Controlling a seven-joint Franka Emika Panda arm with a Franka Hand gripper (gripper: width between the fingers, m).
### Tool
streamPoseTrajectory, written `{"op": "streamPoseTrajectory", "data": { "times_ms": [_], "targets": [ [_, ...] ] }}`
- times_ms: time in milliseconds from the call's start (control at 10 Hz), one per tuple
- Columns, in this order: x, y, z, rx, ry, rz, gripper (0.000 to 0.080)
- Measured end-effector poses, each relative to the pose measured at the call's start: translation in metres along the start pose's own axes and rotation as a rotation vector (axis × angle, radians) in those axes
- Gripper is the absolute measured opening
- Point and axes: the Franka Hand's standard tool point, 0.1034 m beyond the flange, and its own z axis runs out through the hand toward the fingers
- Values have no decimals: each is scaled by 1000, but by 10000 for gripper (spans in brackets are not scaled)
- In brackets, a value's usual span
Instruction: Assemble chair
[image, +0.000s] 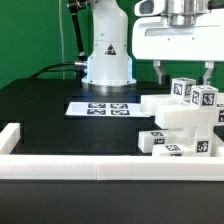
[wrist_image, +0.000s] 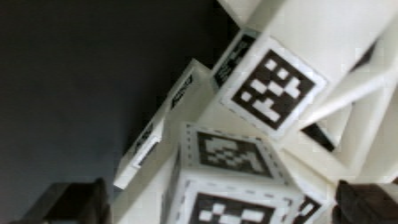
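Observation:
The chair (image: 185, 120) is a partly built stack of white blocky pieces with black-and-white tags, at the exterior view's right. Its top tagged pieces (image: 195, 92) stand upright. Two small loose tagged parts (image: 160, 143) lie in front of it. My gripper (image: 183, 72) hangs just above the top pieces, open, with one dark finger (image: 160, 70) on each side. In the wrist view the gripper (wrist_image: 217, 205) straddles a tagged white piece (wrist_image: 231, 160), with a gap between the piece and each finger (wrist_image: 71, 202). It holds nothing.
The marker board (image: 100, 108) lies flat on the black table behind the chair. The robot base (image: 107, 55) stands at the back. A white rail (image: 90, 165) runs along the front and up the left side (image: 10, 135).

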Motion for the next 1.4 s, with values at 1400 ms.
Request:
{"op": "streamPoseTrajectory", "data": {
  "times_ms": [1400],
  "targets": [
    [4,5,0,-18,3,-974,502]
  ]
}}
